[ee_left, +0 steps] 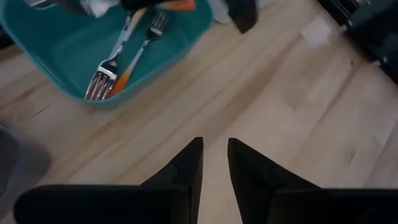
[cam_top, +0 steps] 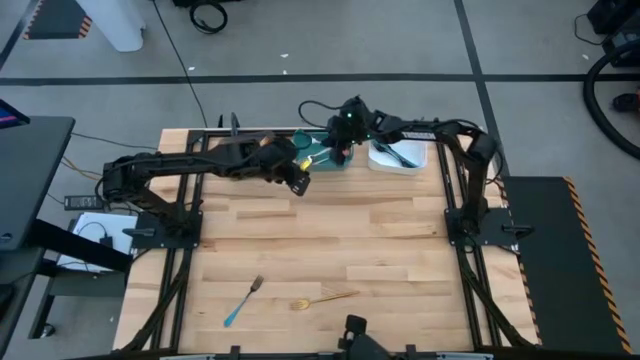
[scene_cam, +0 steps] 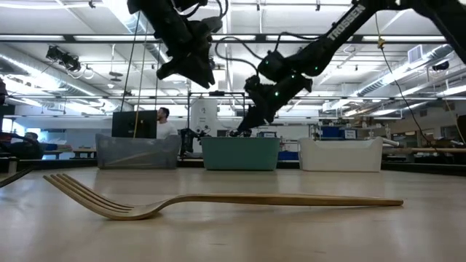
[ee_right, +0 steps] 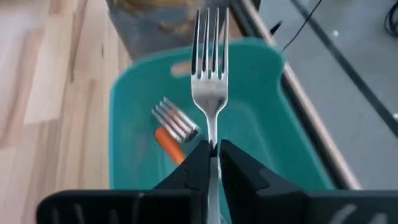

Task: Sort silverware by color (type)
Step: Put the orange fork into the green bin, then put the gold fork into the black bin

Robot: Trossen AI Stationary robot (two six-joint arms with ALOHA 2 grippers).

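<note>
My right gripper (ee_right: 213,149) is shut on a silver fork (ee_right: 210,74) above the teal bin (ee_right: 261,124), which holds an orange-handled fork (ee_right: 171,134). In the high view my right gripper (cam_top: 345,148) is over the teal bin (cam_top: 322,157). My left gripper (ee_left: 214,152) is empty, its fingers a narrow gap apart, above bare table just near of that bin (ee_left: 56,50), where one orange-handled fork lies. A teal-handled fork (cam_top: 243,300) and a gold fork (cam_top: 325,298) lie flat on the table near the front edge. My right gripper pinches the fork's narrow neck (ee_right: 213,138), just behind the tines, between its two fingers. The fingers lie along the fork, and the tines (ee_right: 210,37) point straight out past the fingertips. The handle shows between the fingers. The fork is lifted clear above the teal bin.
A white bin (cam_top: 397,157) with utensils stands right of the teal bin, and a grey-brown bin (scene_cam: 138,153) stands left of it. The gold fork (scene_cam: 218,200) lies close in the low view. The table's middle is bare wood (cam_top: 330,230). A person (scene_cam: 166,120) shows beyond the table.
</note>
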